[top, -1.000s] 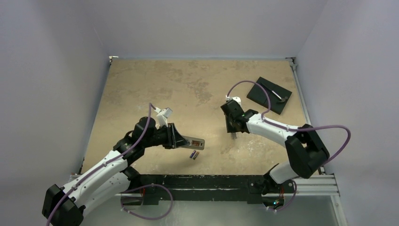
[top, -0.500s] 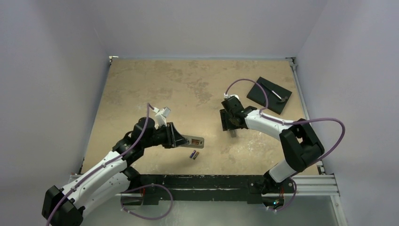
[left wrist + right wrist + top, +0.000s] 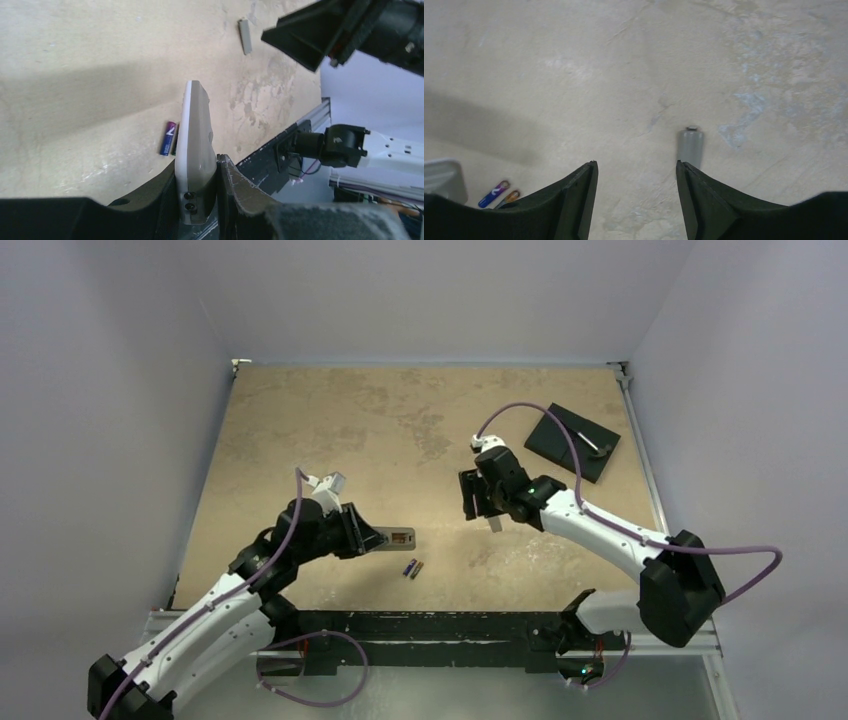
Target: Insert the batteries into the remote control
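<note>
Left gripper clenched on one end of remote. Remote's long axis runs left-right in top view, free end pointing right toward right arm. Batteries lie side by side on table, just nearer than remote's free end. Right gripper released, nothing between its spread fingers. Grey cover strip flat on table just beyond one fingertip.

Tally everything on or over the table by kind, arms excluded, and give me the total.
batteries: 2
remote control: 1
grey cover strip: 1
black plate: 1
thin tool lying on the plate: 1
Total: 6
</note>
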Motion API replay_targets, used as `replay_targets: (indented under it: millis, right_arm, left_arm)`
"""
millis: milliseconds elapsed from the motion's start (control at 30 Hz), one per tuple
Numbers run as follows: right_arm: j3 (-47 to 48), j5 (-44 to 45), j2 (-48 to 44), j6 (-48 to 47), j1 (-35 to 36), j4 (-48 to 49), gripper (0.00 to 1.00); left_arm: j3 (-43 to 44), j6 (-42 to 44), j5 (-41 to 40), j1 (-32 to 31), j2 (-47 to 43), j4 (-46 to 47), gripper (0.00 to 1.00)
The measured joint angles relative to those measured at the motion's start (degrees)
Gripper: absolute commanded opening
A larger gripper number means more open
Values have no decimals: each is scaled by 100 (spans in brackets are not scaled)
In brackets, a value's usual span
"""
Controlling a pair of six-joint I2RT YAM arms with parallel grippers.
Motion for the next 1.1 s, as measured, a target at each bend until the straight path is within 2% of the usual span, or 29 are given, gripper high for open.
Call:
replay_targets:
  millis: [400, 667, 1100]
  right_arm:
    - [-328, -262, -184, 581, 1423, 122, 62]
    - [-323, -240, 297, 953, 2277, 404, 65]
    - [-289, -28, 632, 1860, 2859, 861, 73]
  left_arm:
    - [186, -164, -1261, 0, -776, -1137, 0]
    - [186, -337, -1685, 0, -1056, -1521, 0]
    - [323, -382, -2063, 0, -1541, -2035, 0]
